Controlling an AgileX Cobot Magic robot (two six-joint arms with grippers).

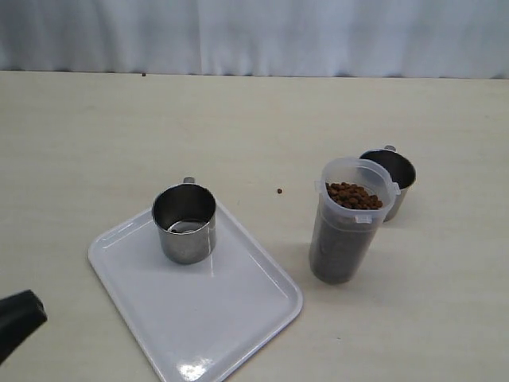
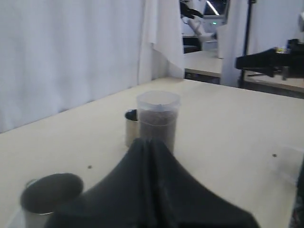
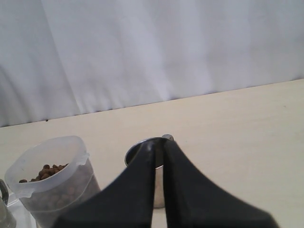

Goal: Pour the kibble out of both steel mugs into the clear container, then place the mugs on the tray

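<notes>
**Camera layout: one raised exterior view, two low wrist views.**
The exterior view looks down at a slant across the surface (image 1: pixel 398 103) toward the curtain (image 1: pixel 254 32) from mid range, with the tray (image 1: pixel 238 318) in the foreground. The left wrist view sits low and looks over the left fingers (image 2: pixel 118 204). The right wrist view looks over the right fingers (image 3: pixel 137 190) at closer range. All three views share the clear container (image 1: pixel 350 231) and the steel mug (image 1: pixel 402 179) beside it.

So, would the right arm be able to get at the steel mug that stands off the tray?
Probably yes: the mug stands just beyond the right fingers with nothing between them; the clear container sits to one side, close by.
</notes>
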